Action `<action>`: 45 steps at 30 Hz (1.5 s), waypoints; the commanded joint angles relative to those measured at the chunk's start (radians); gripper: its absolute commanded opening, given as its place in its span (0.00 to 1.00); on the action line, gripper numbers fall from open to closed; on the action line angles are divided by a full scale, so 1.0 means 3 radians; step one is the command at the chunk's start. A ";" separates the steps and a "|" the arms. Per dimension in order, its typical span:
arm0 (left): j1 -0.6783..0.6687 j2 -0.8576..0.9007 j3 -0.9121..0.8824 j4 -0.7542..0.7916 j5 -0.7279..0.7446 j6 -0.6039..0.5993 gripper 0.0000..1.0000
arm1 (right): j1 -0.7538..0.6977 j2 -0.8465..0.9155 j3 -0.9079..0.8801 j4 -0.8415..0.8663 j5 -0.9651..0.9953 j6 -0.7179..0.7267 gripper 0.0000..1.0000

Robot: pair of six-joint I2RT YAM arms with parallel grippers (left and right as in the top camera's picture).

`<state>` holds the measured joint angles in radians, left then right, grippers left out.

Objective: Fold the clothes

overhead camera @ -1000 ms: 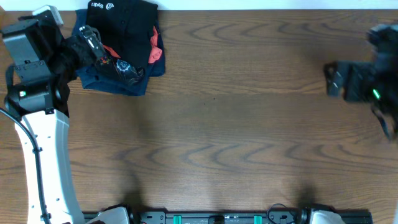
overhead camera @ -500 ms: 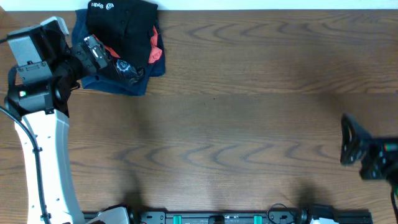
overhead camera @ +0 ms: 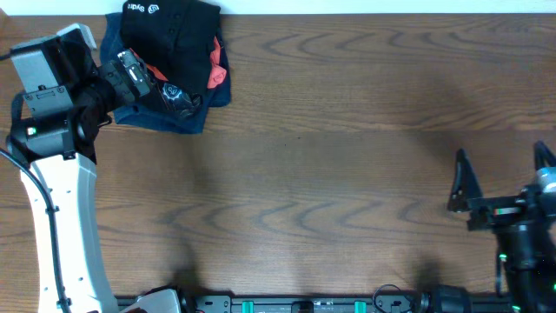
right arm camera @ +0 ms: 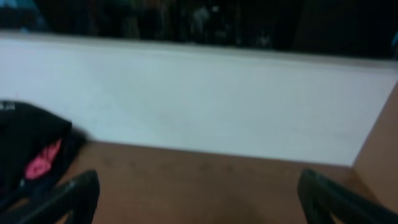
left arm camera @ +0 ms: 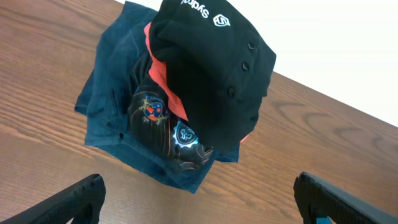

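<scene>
The black garment (overhead camera: 174, 39) with a small white logo lies folded on top of a pile at the table's far left corner. The left wrist view shows it (left arm camera: 211, 68) covering a red shirt (left arm camera: 163, 74) and a navy shirt (left arm camera: 118, 99) with a colourful print. My left gripper (overhead camera: 130, 78) is open and empty high above the table, its fingers (left arm camera: 199, 199) wide apart and pointing toward the pile. My right gripper (overhead camera: 502, 178) is open and empty at the front right, far from the pile. In its blurred view (right arm camera: 199, 199) the black garment (right arm camera: 25, 134) shows at far left.
The wooden table (overhead camera: 330, 174) spreads between the pile and the right arm. A white wall (right arm camera: 217, 93) runs along the table's far edge. The left arm's white base (overhead camera: 65, 226) stands at the front left.
My right arm has swung from the far right side down to the front right and now points toward the far edge. My left gripper shifted slightly toward the pile, then held still.
</scene>
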<state>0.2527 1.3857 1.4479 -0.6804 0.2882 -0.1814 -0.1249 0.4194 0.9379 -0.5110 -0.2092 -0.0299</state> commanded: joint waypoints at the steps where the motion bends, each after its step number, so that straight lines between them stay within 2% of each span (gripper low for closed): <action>1: 0.0001 0.0001 0.0031 -0.0003 0.0008 0.0055 0.98 | 0.0006 -0.0287 -0.0716 0.0451 -0.0093 0.0022 0.99; 6: 0.0001 0.0001 0.0031 -0.0003 0.0008 0.0055 0.98 | 0.0086 -0.0702 -0.1704 0.1191 -0.0093 0.0023 0.99; 10: 0.0001 0.0001 0.0031 -0.0001 0.0008 0.0055 0.98 | 0.0155 -0.1007 -0.2274 0.1616 -0.0090 0.0022 0.99; 17: 0.0001 0.0001 0.0031 -0.0001 0.0008 0.0055 0.98 | 0.0163 -0.1383 -0.2796 0.1788 -0.0090 0.0022 0.99; 25: 0.0001 0.0001 0.0031 -0.0003 0.0008 0.0055 0.98 | 0.0163 -0.1382 -0.3115 0.1817 -0.0090 0.0023 0.99; 32: 0.0001 0.0001 0.0031 -0.0001 0.0008 0.0055 0.98 | 0.0159 -0.1382 -0.3109 0.1525 0.0009 0.0020 0.99; 45: 0.0001 0.0001 0.0031 -0.0003 0.0008 0.0055 0.98 | 0.0159 -0.1382 -0.3109 0.1527 0.0047 0.0022 0.99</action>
<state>0.2527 1.3857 1.4479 -0.6804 0.2886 -0.1814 -0.0906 0.0120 0.0071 -0.0490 -0.2077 -0.0299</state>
